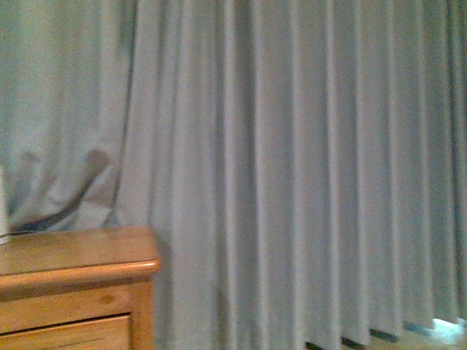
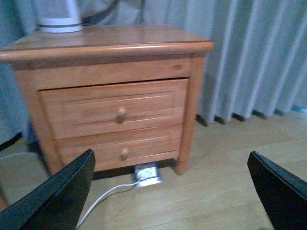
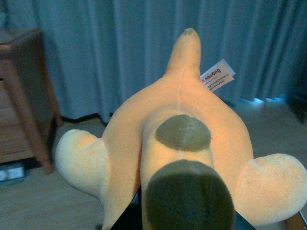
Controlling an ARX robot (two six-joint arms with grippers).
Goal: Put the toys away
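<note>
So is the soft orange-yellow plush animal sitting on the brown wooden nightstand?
No, the orange-yellow plush animal fills the right wrist view, well apart from the nightstand by the curtain.

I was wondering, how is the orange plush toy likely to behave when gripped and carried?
The plush toy will probably squash and flop, since its rounded stuffed shape looks soft. It is likely light for its size, and its fuzzy fabric should resist slipping.

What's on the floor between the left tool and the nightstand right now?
Left wrist view: a power strip lies under the nightstand's front edge, its white cable trailing toward the open left tool; otherwise bare wood floor.
</note>
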